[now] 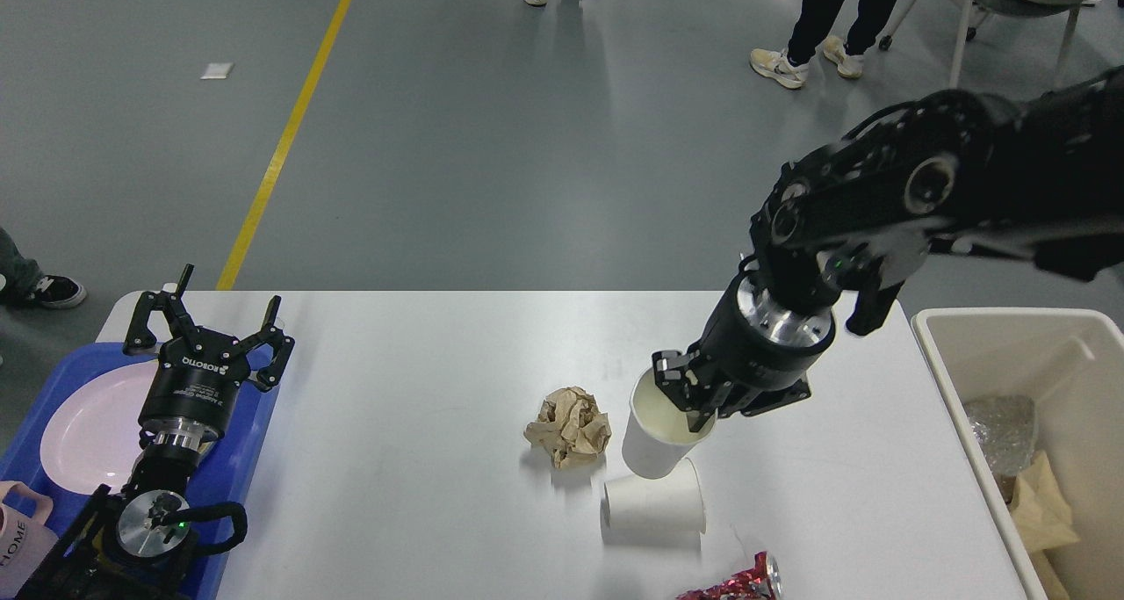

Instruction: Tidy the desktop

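The right gripper [683,396], right of frame centre, is clamped on a white paper cup's [657,424] rim, lifted above the desktop [421,459] that fills the lower frame.

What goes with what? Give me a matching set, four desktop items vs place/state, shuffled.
Things:
1. upright white paper cup
2. white paper cup lying on its side
3. crumpled brown paper ball
4. round pale plate

Places/states:
A. in the blue plastic tray
B. loose mid-table, untouched
C. gripped at its rim by the right gripper
D. on the white tabletop, nearest the crushed red can

Pairs: 1-C, 2-D, 3-B, 4-A
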Tool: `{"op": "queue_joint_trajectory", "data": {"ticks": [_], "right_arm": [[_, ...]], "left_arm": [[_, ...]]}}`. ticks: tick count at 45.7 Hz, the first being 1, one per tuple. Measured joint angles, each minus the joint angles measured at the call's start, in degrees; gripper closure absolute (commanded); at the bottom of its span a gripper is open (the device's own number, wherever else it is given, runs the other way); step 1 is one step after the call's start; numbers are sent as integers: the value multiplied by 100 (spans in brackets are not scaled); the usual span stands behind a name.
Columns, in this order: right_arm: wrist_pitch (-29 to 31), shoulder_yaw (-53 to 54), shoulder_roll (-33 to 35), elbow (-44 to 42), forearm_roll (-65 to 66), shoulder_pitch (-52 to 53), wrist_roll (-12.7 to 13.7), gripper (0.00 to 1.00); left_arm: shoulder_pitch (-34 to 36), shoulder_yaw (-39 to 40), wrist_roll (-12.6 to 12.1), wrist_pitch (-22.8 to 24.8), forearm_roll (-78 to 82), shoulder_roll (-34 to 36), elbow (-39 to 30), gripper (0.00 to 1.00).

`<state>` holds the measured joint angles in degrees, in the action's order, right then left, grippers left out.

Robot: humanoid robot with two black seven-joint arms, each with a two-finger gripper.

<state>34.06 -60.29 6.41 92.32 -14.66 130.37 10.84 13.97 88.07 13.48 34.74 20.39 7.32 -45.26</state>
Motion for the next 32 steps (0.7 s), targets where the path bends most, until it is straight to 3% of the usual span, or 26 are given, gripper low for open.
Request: {"op": "queue_joint_trajectory", "data": {"ticks": [7,12,25,32], "right_arm": [[586,-400,321,216,-13,1011,-2,100],[685,-751,387,277,-17,1375,-2,100],[546,-1322,655,196,-17,1226,-4,100],[39,-2239,1075,-84,2,942,-6,100]], "left_arm": [[0,0,6,0,0,0,0,3],[0,0,6,0,0,0,0,3],[0,0,6,0,0,0,0,3],[1,0,6,1,0,0,-1,3]]}}
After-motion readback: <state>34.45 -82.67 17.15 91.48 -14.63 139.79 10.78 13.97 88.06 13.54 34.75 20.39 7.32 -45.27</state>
